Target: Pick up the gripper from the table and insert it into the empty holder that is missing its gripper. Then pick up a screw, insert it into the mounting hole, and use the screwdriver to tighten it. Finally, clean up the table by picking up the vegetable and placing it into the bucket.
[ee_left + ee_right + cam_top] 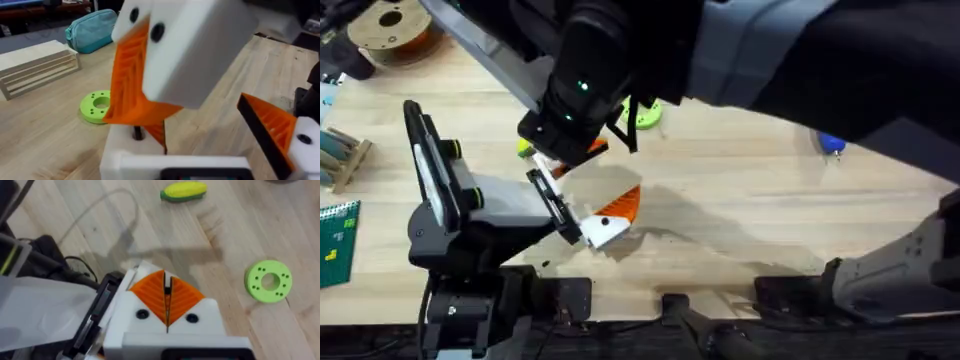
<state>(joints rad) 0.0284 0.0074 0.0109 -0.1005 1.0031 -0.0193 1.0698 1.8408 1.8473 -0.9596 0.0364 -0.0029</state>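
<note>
Right gripper [570, 150]: reaches across from the right side of the table and hangs at about 12 o'clock from the left gripper [610, 220], tips pointing down. In its own wrist view the right gripper [167, 300] has its orange pads pressed together with only a thin dark seam between them. Whether the screw is pinched there cannot be told.

Left gripper [200, 130]: spread wide, held low over the table, one orange finger [270, 125] well apart from the other, whose white holder [130, 157] has its wedge fitted. The right gripper's orange tip [135, 85] comes down just above the holder, and a dark hole or pin sits beside it (too blurred to say which).

Progress, as judged: wedge already in the holder, the insertion of the screw in hand. Not confirmed as seated. Tightening and clean-up remain.

Screwdriver [831, 144]: lying on the table far out at 3 o'clock from the right gripper, untouched.

Vegetable [184, 191]: lying flat on the bare wood, not binned. In the overhead view the vegetable [525, 148] is at 9 o'clock from the right gripper, just beside it.

Green disc [642, 115]: flat on the table at 1 o'clock from the right gripper, no part of the task.
</note>
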